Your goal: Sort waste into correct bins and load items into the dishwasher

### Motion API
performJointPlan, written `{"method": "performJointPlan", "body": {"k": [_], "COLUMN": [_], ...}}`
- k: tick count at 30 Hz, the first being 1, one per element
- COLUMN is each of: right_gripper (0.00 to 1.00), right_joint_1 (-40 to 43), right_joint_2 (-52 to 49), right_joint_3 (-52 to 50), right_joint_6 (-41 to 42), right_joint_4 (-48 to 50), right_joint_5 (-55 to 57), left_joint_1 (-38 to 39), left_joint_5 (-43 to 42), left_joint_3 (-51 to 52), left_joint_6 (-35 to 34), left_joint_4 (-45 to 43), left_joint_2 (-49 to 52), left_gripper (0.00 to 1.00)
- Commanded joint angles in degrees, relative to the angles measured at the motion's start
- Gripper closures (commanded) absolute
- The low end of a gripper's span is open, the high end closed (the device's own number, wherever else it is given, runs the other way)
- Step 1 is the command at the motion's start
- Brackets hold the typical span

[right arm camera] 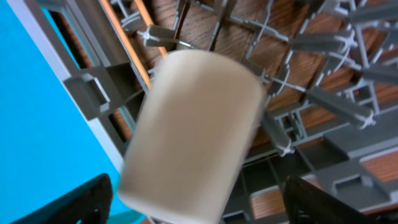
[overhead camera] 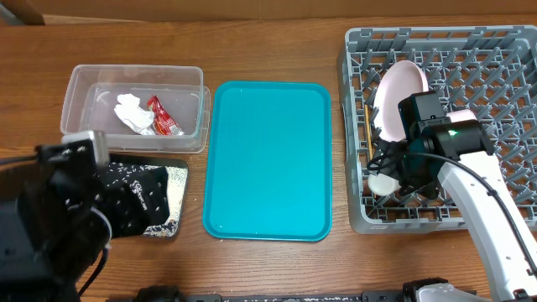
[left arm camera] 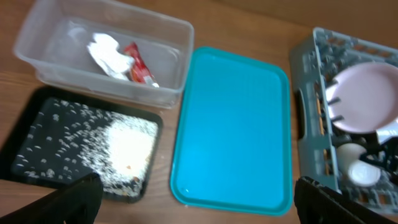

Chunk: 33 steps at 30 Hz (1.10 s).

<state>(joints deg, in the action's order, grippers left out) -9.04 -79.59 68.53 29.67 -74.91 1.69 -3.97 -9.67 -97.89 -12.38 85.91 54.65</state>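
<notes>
A smooth matt cup (right arm camera: 193, 134) rests on the grey plastic rack (right arm camera: 323, 99) ahead of the right gripper (right arm camera: 198, 210), by a glossy tray (overhead camera: 268, 159).

Colours around the teal tray (overhead camera: 268, 159)
Left of it: black tray (left arm camera: 34, 134) speckled white, red-and-white packet (overhead camera: 164, 117); right: grey lattice rack (overhead camera: 503, 42), pinkish plate (overhead camera: 398, 92).

From overhead, looking straight down on the whole table (overhead camera: 277, 268): teal tray (overhead camera: 268, 159) centred, dish rack (overhead camera: 503, 101) at 3 o'clock, clear tub (overhead camera: 84, 101) at 10. From the left wrist, high at 8 o'clock, tilted down over the same tub, tray and rack edge. From the right wrist, very near, down into the rack, white cup (right arm camera: 193, 130) mid-frame, tray edge at 9 o'clock.
</notes>
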Motion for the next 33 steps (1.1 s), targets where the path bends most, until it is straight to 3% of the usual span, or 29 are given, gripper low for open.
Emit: {"method": "performJointPlan", "body": {"k": [1,4,7,14,18,28,33], "right_gripper": [0.08,0.07,0.04,0.00,0.00,0.00,0.00], "right_joint_1": [0.00,0.00,0.00,0.00,0.00,0.07,-0.20], "right_joint_2": [3.74,8.41,13.60,24.39,27.89,28.87,33.62], "right_joint_3": [5.40,10.73,15.58,18.84,18.84,18.93,14.16], "right_joint_6": [-1.36,-5.29,-7.26,-6.99,-2.60,-21.70,-27.17], "right_joint_4": [0.24,0.07,-0.20,-0.13,-0.22,-7.74,5.73], "right_joint_5": [-0.98,-5.75,-10.51,-17.64,-24.65,-13.81,-9.20], "left_joint_1": [-0.20,-0.20,-0.20,-0.20,-0.20,-0.20,-0.20], "left_joint_5": [3.28,2.25,2.36,2.36,2.36,2.38,2.36], "left_joint_3": [-0.59,-0.59,-0.59,-0.59,-0.59,-0.59,-0.59], "left_joint_6": [-2.89,-7.96,-7.96,-7.96,-7.96,-7.96,-7.96], "left_joint_4": [-1.03,-2.16,-1.73,-1.73,-1.73,-1.73,-1.73], "left_joint_2": [0.11,0.44,0.70,0.83,0.83,0.83,0.83], "left_gripper": [0.00,0.00,0.00,0.00,0.00,0.00,0.00]}}
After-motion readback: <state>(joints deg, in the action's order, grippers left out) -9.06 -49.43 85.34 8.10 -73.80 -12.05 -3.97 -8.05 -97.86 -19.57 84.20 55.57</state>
